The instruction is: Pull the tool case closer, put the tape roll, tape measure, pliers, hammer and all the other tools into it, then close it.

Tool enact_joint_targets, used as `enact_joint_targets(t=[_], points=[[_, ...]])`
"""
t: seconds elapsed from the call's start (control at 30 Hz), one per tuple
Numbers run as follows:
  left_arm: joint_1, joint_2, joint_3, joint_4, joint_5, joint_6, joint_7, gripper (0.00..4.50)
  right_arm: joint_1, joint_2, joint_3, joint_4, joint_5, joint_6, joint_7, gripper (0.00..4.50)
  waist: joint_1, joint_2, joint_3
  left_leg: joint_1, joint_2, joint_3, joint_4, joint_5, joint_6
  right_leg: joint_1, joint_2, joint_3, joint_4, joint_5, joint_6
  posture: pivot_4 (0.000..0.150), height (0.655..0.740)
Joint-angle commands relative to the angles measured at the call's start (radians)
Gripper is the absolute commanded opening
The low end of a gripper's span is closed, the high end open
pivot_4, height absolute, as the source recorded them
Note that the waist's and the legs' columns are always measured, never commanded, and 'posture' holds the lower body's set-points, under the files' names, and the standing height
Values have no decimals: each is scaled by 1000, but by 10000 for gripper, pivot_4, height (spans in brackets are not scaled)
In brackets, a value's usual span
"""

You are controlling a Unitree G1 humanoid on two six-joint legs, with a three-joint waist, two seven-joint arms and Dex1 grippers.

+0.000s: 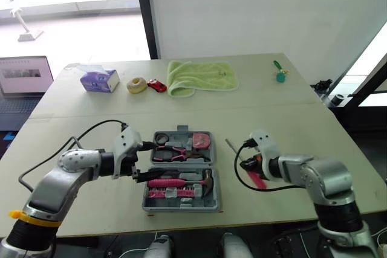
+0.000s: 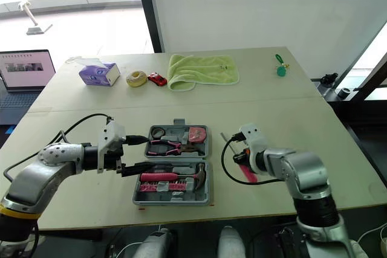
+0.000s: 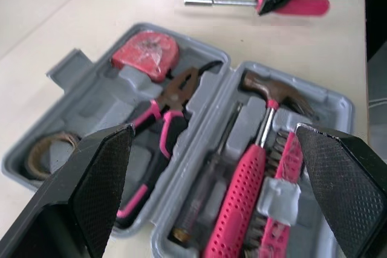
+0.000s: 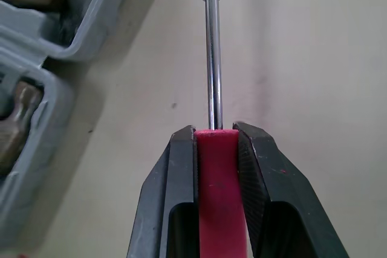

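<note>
We are looking at the tool case [image 1: 181,208] lying open on the near middle of the bench [image 1: 290,107], its two grey halves spread flat, one nearer and one farther from us. In the far half the tape roll [image 3: 51,149] is sitting at the left end, the pliers [image 3: 169,104] are lying in the middle and the red tape measure [image 3: 145,55] is resting at the right end. In the near half the hammer [image 3: 242,197] is lying with its pink handle to the left and its head to the right, beside a pink row of bits [image 3: 289,161]. Our left tool [image 3: 211,131] is hovering at the left edge of the near half with its fingers spread wide and nothing between them; it is not touching the case. Our right tool [image 4: 214,131] is clamping the pink handle of a screwdriver [image 4: 210,64] just to the right of the case, its steel shaft pointing away from us and slightly toward the case's far right corner. We cannot tell whether the shaft is touching the bench. Along the far side a purple tissue box [image 1: 100,80], a pale yellow roll [image 1: 136,85], a red toy car [image 1: 156,85], a green cloth [image 1: 201,77] and a small green tag [image 1: 279,74] are lying well apart from the case.
</note>
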Motion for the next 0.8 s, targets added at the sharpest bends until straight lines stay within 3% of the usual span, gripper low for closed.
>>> enact_joint_targets(t=[0.03, 0.13, 0.5, 0.7, 0.77, 0.8], points=[[-3, 12, 24, -40, -7, 0, 8, 45000, -6, 103, -98, -43, -30, 19, -88, 3712, 1, 0, 0, 0, 0, 1, 1, 0, 0, 0, 0, 1, 1, 0, 0, 1500, 7400], [-7, 18, 16, -42, -3, 2, 5, 45000, -14, 223, -176, -25, -58, 44, -158, 3712, 6, 0, 0, 1, 0, 1, 1, 0, 0, 0, 0, 1, 1, 0, 0, 1500, 7400], [-29, 8, -8, -27, 10, -7, 8, 45000, 24, 216, -192, -13, -88, 52, -197, 3712, 3, 1, 0, 1, 0, 1, 0, 0, 0, 0, 0, 1, 1, 0, 0, 1500, 7400], [-25, 22, -7, -24, -5, 4, -19, 45000, -41, 261, -287, -8, -80, 100, -194, 32600, 3, 1, 0, 1, 0, 1, 0, 0, 0, 0, 0, 1, 1, 0, 0, 1500, 7400], [-21, 25, 10, -30, -26, 9, -33, 45000, -60, 154, -261, -5, -41, 105, -139, 42565, 4, 1, 0, 1, 0, 1, 0, 0, 0, 0, 0, 1, 1, 0, 0, 1500, 7400], [-21, 28, 15, -31, -27, 6, -38, 45000, -73, 34, -207, 1, -35, 61, -83, 43983, 5, 2, 0, 1, -1, 1, 0, 0, 0, 0, 0, 1, 1, 0, 0, 1500, 7400]])
